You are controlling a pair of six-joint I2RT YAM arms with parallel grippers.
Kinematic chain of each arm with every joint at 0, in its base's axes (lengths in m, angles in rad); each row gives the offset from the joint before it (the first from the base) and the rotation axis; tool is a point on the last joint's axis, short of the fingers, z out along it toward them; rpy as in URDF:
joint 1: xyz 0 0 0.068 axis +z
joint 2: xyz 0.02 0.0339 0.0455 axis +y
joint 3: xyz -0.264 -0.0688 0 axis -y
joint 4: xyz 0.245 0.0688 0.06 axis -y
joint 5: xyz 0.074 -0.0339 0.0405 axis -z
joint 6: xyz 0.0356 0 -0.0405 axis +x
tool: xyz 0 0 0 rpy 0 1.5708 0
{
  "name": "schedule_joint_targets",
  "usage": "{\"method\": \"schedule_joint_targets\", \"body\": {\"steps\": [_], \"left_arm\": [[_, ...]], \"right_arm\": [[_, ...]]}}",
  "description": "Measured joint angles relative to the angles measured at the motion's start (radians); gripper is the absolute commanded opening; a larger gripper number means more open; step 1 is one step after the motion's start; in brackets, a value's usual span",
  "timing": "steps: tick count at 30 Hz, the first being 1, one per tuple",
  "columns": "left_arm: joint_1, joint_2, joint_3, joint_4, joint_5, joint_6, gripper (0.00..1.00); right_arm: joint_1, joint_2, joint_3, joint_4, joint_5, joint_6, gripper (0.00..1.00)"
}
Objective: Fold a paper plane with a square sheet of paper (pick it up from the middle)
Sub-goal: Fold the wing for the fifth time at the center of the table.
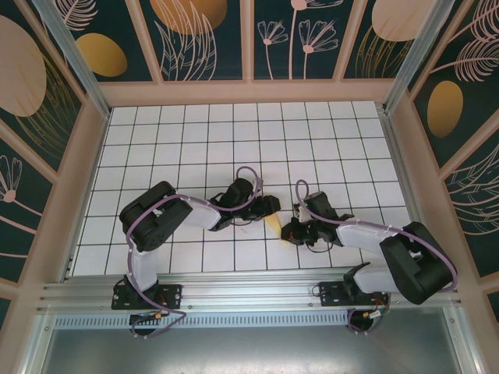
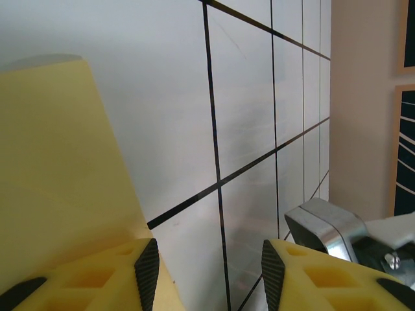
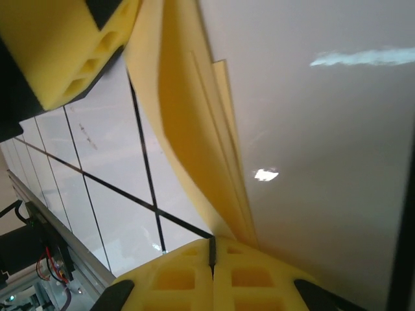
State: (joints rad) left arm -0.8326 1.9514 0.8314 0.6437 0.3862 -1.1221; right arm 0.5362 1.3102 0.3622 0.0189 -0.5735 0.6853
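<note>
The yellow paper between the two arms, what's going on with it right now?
The right gripper is shut on the folded yellow sheet of paper, pinching its layered edge near the front of the grid table. The left gripper is open beside it, nothing between its fingers, the paper resting against one of them.

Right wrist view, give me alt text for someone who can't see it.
The right gripper is shut on folded yellow paper, which runs up toward a left gripper finger at top left. White gridded table lies behind.
</note>
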Motion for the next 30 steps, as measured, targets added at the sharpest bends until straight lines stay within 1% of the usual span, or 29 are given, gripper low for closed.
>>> {"method": "schedule_joint_targets", "body": {"steps": [7,13,21,30], "left_arm": [[0.0,0.0,0.006,-0.01,0.003,0.008,0.48],[-0.003,0.002,0.009,-0.016,0.015,0.008,0.48],[-0.005,0.004,0.013,-0.02,0.021,0.008,0.48],[-0.005,0.008,0.017,-0.019,0.027,0.008,0.48]], "right_arm": [[-0.021,-0.005,-0.028,0.033,-0.002,0.0,0.07],[-0.026,-0.043,-0.064,0.053,-0.003,0.002,0.08],[-0.034,-0.11,-0.085,-0.011,0.0,0.004,0.11],[-0.034,-0.145,-0.093,-0.054,0.021,0.004,0.1]]}}
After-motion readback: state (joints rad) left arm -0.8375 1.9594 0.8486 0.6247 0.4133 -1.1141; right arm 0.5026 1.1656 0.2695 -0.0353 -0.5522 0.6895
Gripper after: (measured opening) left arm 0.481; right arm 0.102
